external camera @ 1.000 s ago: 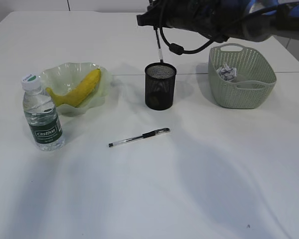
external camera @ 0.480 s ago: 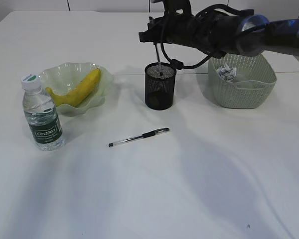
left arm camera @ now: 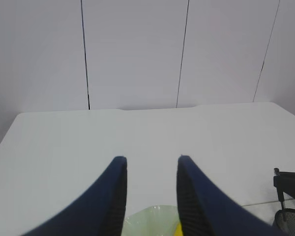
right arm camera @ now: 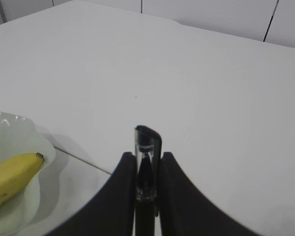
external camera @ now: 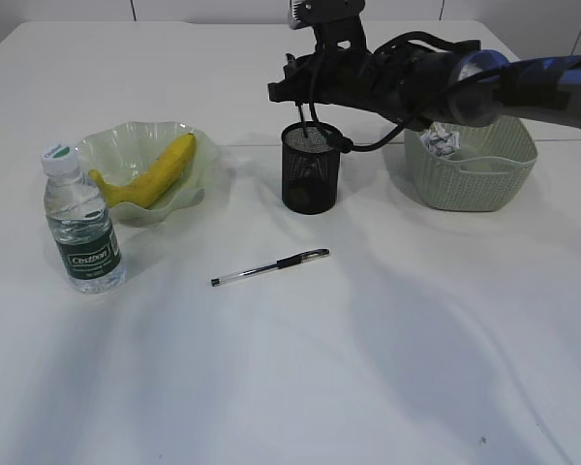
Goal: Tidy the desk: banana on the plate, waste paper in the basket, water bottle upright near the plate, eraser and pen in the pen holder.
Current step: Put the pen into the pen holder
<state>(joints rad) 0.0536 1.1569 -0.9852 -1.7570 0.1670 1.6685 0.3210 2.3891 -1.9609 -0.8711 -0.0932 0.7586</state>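
My right gripper [external camera: 296, 90] hangs just over the black mesh pen holder [external camera: 311, 170], shut on a black pen [external camera: 304, 120] that points down into the holder's mouth. In the right wrist view the pen [right arm camera: 146, 169] stands upright, pinched between the jaws of the right gripper [right arm camera: 147, 156]. A second pen [external camera: 271, 267] lies flat on the table in front of the holder. The banana [external camera: 160, 170] rests on the pale green plate [external camera: 107, 145], and the water bottle [external camera: 81, 228] stands upright beside it. My left gripper [left arm camera: 150, 160] is open and empty, held high and well short of the plate [left arm camera: 152, 221]. The eraser is out of view.
A green basket [external camera: 470, 145] at the right holds crumpled waste paper [external camera: 443, 141]. The right arm stretches over the basket toward the holder. A seam between two white tabletops runs behind the plate and holder.
My right gripper has come down and slightly forward with the pen, whose lower end has sunk into the pen holder's mouth. Nothing else has moved.
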